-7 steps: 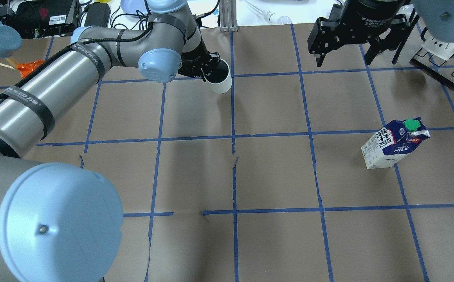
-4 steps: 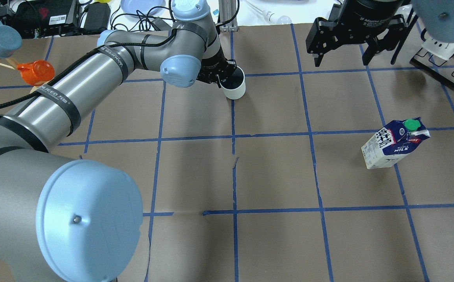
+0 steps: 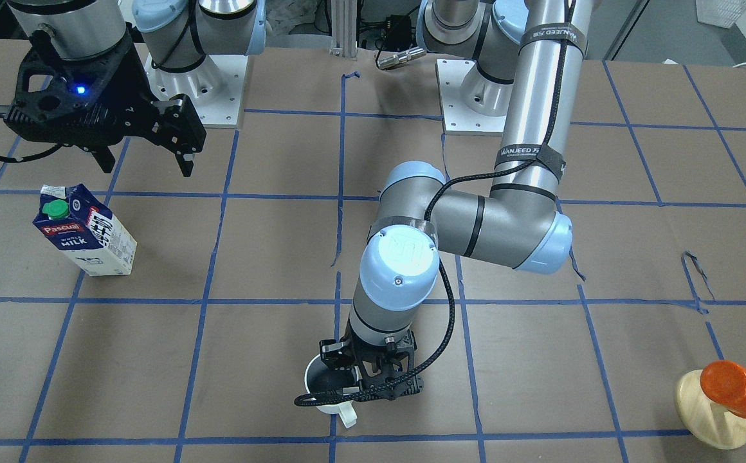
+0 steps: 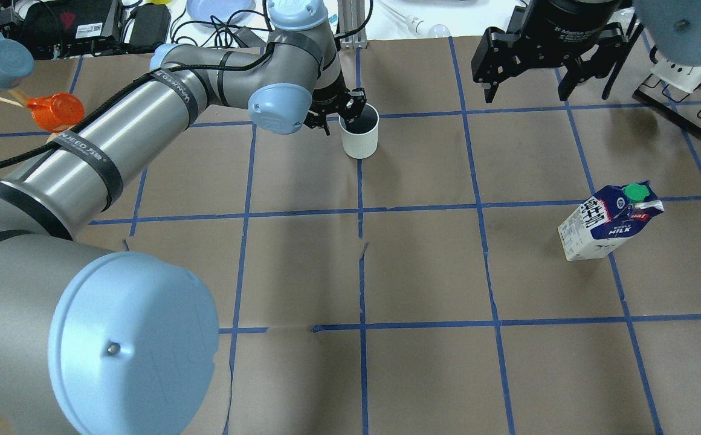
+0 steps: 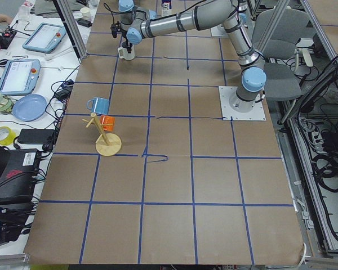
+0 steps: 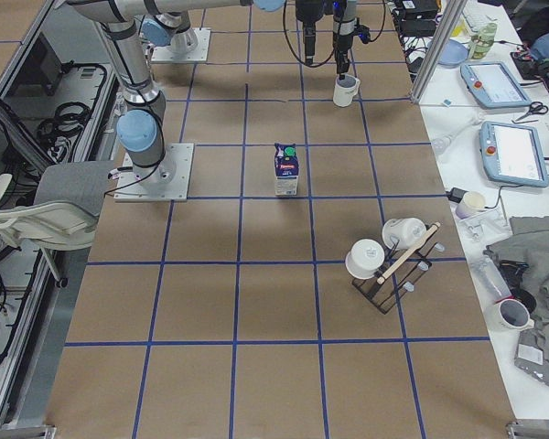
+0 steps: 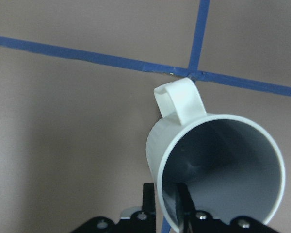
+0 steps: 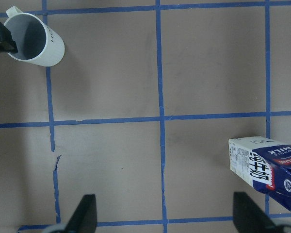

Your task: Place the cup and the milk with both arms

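The cup point(image 4: 359, 136) is a white mug with a dark inside. It is upright by a crossing of blue tape lines at the far middle of the table. My left gripper point(image 4: 343, 115) is opening at its rim, one finger point(image 7: 179, 206) inside and one outside. The cup also shows in the front view point(image 3: 325, 386), the left wrist view point(image 7: 218, 160) and the right wrist view point(image 8: 36, 39). The milk point(image 4: 610, 220) stands alone on the right and also shows in the front view point(image 3: 87, 231). My right gripper point(image 4: 529, 90) hangs open and empty above the table, beyond the milk point(image 8: 266, 165).
A wooden stand with an orange cup point(image 4: 54, 112) and a blue cup point(image 4: 0, 60) is at the far left. A black rack with white mugs point(image 6: 389, 256) is at the far right. An aluminium post point(image 4: 350, 24) and cables lie beyond the table's far edge.
My left arm carried the cup to the right, from tilted to upright, and it now sits lower by the tape crossing. The right gripper and the milk have not moved.
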You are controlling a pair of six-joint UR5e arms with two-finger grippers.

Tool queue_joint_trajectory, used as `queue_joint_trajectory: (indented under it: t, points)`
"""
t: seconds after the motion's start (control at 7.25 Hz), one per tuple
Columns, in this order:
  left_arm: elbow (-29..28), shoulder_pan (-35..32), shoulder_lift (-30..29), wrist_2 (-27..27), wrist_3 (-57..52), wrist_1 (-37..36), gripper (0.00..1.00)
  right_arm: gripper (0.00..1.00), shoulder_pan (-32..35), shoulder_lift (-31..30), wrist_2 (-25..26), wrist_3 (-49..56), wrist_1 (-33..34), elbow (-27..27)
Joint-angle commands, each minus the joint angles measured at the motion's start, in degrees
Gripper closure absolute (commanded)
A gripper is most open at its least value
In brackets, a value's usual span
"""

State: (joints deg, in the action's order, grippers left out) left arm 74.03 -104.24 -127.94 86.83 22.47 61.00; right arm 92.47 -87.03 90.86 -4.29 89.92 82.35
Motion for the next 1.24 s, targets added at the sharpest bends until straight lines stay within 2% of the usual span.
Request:
queue_joint_trajectory:
  t: [0.0,0.14,0.28,0.41,0.55,0.69,0.97,1.1]
  points:
    - [-0.6,4.5,3.6,3.2,-6.8,7.9,0.19,0.00,-0.2,0.1,0.0,0.2,-0.1,0.0]
    - [0.0,7.4,7.3,3.3,-10.2,11.1,0.12,0.00,-1.1,0.4,0.3,1.7,-0.3,0.1]
    - [1.1,9.0,11.2,3.9,-14.7,14.8,0.11,0.00,-2.5,0.5,0.5,7.5,-0.3,0.2]
    - [2.1,10.4,15.5,7.0,-18.6,18.9,0.11,0.00,-6.0,0.4,0.2,10.1,-0.2,2.1]
    - [1.7,13.9,20.3,7.2,-24.7,25.2,0.02,0.00,-8.9,-0.4,0.5,14.4,-0.3,4.4]
    - [2.1,16.8,24.7,7.1,-28.0,27.0,0.00,0.00,-10.5,-0.9,0.8,17.3,-0.2,6.3]
    - [3.0,16.5,31.0,6.8,-27.3,27.0,0.00,0.00,-17.0,-0.9,0.7,19.6,0.6,12.0]
    - [6.3,16.3,32.7,6.7,-27.3,27.0,0.00,0.00,-19.5,-0.5,0.5,22.1,1.8,15.0]
